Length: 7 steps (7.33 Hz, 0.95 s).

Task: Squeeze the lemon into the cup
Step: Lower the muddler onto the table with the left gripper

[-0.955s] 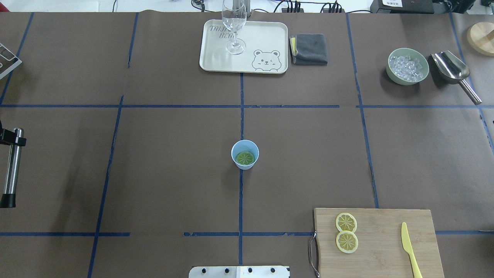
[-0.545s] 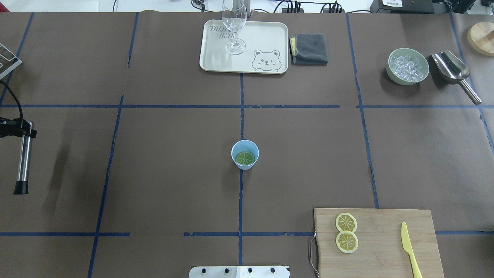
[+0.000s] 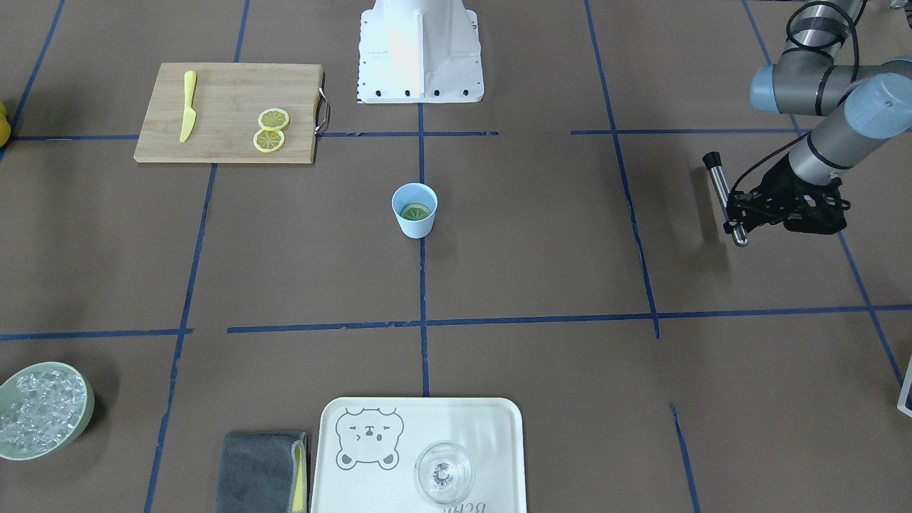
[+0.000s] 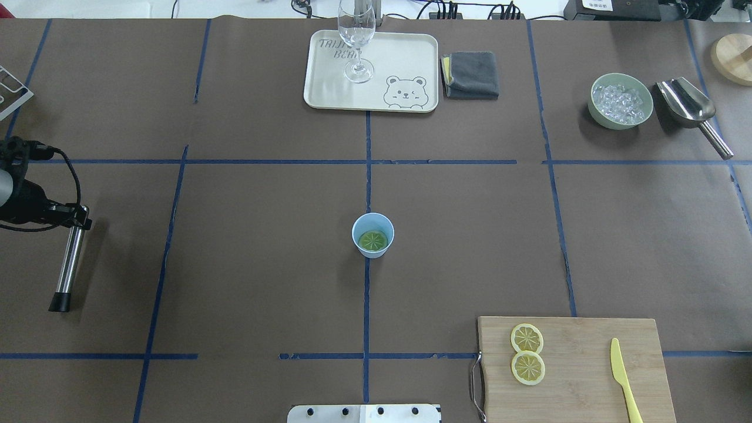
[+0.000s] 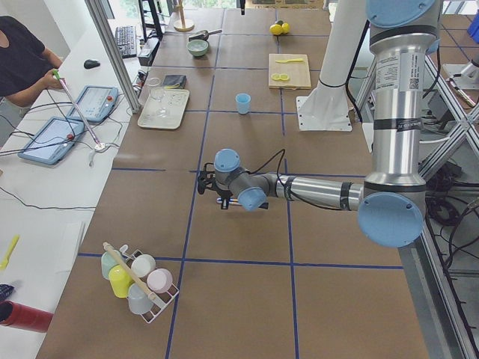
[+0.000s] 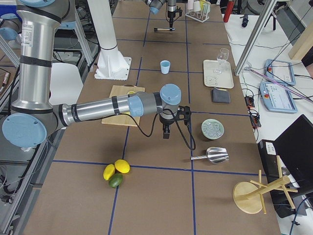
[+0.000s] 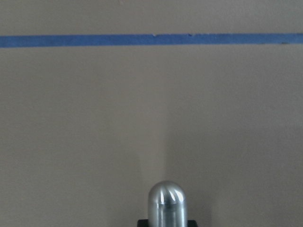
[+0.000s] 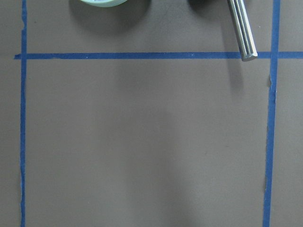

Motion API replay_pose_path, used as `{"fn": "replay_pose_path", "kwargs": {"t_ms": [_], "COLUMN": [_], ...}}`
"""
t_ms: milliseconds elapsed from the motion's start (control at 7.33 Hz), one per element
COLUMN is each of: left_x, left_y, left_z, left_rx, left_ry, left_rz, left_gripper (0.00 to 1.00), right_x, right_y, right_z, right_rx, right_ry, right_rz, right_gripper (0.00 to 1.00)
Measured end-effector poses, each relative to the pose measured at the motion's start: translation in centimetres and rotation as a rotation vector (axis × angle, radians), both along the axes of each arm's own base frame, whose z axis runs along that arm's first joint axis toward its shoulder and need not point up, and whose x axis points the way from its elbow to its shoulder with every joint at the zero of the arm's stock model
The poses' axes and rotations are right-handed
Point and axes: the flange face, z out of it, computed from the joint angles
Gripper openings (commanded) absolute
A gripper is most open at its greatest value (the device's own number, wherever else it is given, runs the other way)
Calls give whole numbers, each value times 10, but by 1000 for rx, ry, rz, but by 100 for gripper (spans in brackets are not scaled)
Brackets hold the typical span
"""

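Inside cup (image 4: pixel 372 253), lemon (image 4: pixel 373 239), left gripper (image 4: pixel 74 215) clamping steel rod (image 4: pixel 69 258), right gripper (image 6: pixel 166 135) open and empty.

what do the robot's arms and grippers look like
Both are silver tubes with light blue joint caps. The left arm ends in a black left gripper fed by a looping black cable. The right arm has dark bands, a black right gripper and a black cable hanging in a loop.
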Motion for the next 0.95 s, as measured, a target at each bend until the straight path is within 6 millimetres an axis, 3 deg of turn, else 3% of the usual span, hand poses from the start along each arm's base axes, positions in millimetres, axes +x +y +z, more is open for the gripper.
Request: {"fn": "replay_pose_path", "kwargs": {"t_ms": [409,545,682,818,955], "left_x": [6,6,6,6,6], "left_y": [-5,-6,-6,-6,-6], "left_z": [3,4,6,7,7], "left_rx": [-6,-8,-12,-15,-16], "left_ry": [-4,-6,-8,-10,-11], "left_rz": [3,1,-1,-1,-1], "left_gripper": [0,33,47,72,75], "right_x": [-1,-1,-1,-1,-1], "right_y": [0,0,0,0,0], "right_z": [0,0,0,0,0], "right_rx": [-5,-5,-6,-6,-6], "right_ry": [-11,-12,-13,-13,-13], "right_rz": [-2,-2,-2,-2,-2], "right_gripper": [100,100,100,100,100]}}
